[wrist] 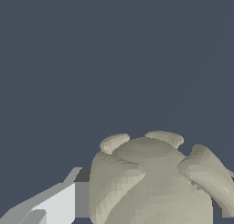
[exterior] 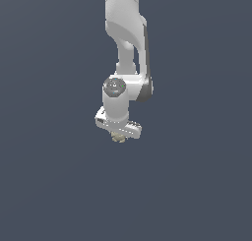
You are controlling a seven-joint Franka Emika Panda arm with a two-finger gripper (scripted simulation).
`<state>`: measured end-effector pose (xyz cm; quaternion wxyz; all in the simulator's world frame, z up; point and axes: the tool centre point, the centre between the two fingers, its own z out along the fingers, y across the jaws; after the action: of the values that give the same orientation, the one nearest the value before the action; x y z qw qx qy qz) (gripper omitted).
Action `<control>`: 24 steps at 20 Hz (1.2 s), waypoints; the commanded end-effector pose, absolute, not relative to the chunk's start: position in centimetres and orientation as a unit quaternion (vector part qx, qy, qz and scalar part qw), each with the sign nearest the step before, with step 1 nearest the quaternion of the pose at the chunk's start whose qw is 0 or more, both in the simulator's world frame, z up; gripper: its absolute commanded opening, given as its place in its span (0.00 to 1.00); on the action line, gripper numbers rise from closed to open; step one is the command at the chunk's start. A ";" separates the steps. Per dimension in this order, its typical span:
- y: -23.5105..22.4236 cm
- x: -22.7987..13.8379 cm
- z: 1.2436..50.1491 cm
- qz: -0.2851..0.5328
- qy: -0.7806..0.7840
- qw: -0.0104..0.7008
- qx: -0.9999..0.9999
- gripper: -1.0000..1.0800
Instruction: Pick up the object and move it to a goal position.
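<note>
In the exterior view the white arm reaches down from the top, and my gripper (exterior: 118, 135) points downward. The object (exterior: 118, 138), a small knobbly beige lump, peeks out just beneath the gripper's body. The wrist view shows the object (wrist: 155, 182) very close and large, with rounded lobes. It sits between my fingers: one white finger (wrist: 59, 205) presses against one side of it, and only a sliver of the other finger (wrist: 227, 212) shows at the frame's edge. My gripper (wrist: 151, 207) is shut on the object.
A plain dark blue-grey floor (exterior: 197, 186) fills both views all around the arm. No other objects, containers or edges are visible, and no goal marker shows.
</note>
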<state>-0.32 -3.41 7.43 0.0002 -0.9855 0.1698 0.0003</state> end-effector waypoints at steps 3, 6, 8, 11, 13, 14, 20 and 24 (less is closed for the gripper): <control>-4.0 1.1 10.6 0.000 0.170 0.000 -0.985 0.00; -4.6 2.2 13.0 0.000 0.170 0.000 -0.985 0.00; -4.9 3.0 14.8 0.000 0.170 0.000 -0.985 0.00; -5.5 4.3 17.6 0.000 0.170 0.000 -0.985 0.00; -5.8 5.2 19.4 0.000 0.170 0.000 -0.985 0.00; -6.0 5.6 20.2 0.000 0.170 0.000 -0.985 0.00; -6.9 7.8 24.6 0.000 0.170 0.000 -0.985 0.00; -7.4 9.0 26.9 0.000 0.170 0.000 -0.985 0.00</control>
<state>8.59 -7.22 26.06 0.0000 -0.9854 0.1701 -0.0006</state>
